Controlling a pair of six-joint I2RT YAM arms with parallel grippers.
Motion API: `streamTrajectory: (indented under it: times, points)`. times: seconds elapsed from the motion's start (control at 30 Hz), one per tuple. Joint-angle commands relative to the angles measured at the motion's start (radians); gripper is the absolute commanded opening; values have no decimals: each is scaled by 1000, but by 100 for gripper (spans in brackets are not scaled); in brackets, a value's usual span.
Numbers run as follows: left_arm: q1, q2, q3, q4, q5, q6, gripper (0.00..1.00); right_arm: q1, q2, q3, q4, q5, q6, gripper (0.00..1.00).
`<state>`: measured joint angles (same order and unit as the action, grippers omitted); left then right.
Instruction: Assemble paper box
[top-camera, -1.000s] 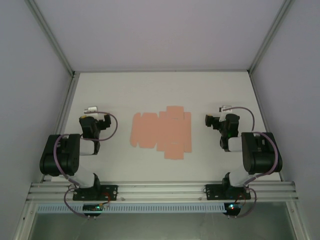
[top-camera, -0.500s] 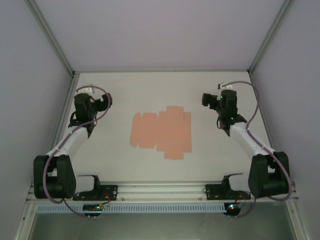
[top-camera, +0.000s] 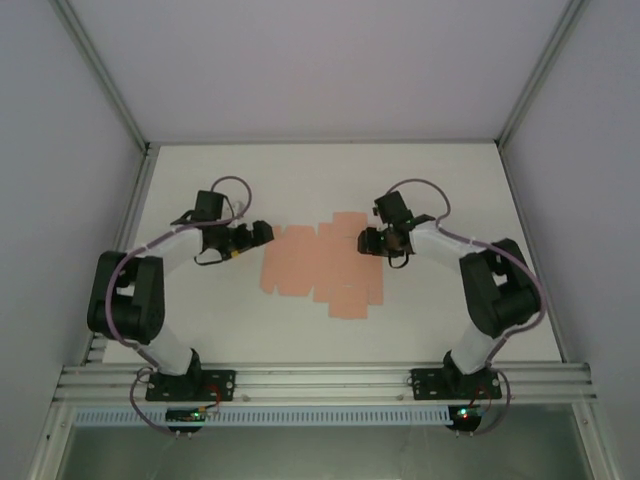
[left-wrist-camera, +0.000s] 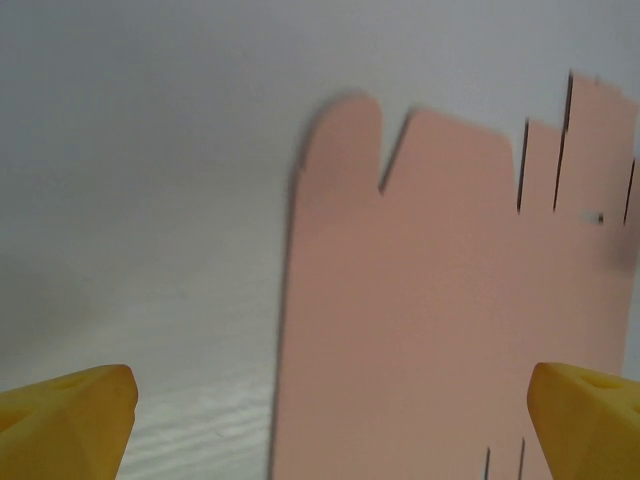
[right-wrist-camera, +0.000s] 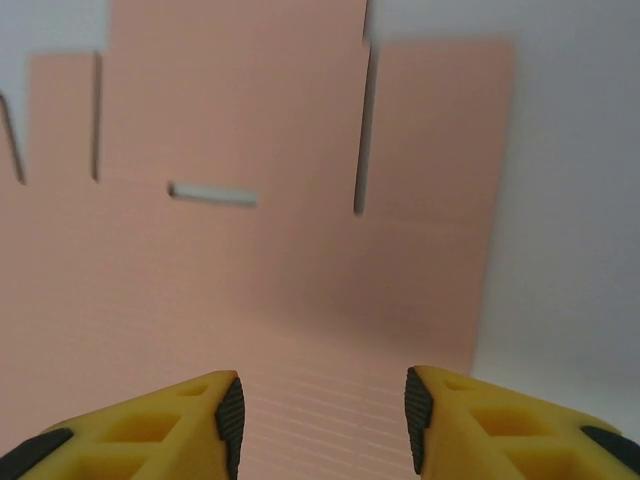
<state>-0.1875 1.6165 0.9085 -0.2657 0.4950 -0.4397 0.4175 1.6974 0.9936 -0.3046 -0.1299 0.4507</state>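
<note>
A: How many things are on the table (top-camera: 450, 330)?

B: One paper box (top-camera: 322, 264). It is a flat salmon-pink die-cut sheet, lying in the middle of the table. Two arms reach in, one from each side, so there are two grippers.

A: Where are they?

B: The left gripper (top-camera: 262, 233) is just at the sheet's left edge. Its yellow fingers (left-wrist-camera: 70, 410) are spread wide, one over bare table and the other over the card. The right gripper (top-camera: 366, 241) hangs over the sheet's right part.

A: And its jaws?

B: They are part-way apart, with a clear gap between the black pads (right-wrist-camera: 231, 420) and nothing pinched. The card lies below them. I cannot tell whether either gripper touches it.

A: What about the edges?

B: The left edge has a rounded corner, with a notch beside it. The right edge runs straight, close to the right finger, and bare table lies beyond it. There is one narrow slot (right-wrist-camera: 212, 194) ahead of the right gripper, with cuts between the flaps.

A: Is there room to move?

B: There is bare table all round the sheet. A wide band runs to the far wall, and another lies on the near side toward the bases.
</note>
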Motion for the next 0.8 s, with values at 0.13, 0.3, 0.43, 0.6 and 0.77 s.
streamTrajectory:
  times: [0.13,0.3,0.43,0.6,0.77]
  points:
    - [-23,76,44,-79,113,18,100,-15,102,-19,-49,-56,79,44]
    - [-38,125,49,-90,152,21,100,-35,148,-73,-45,-21,121,41]
    - [-45,162,51,-53,241,10,97,-43,153,-111,-34,-22,114,40]
    - [-63,188,57,33,358,-23,93,-41,156,-116,-6,-8,92,40]
    - [-63,134,25,200,472,-104,91,-40,158,-130,19,-20,87,40]
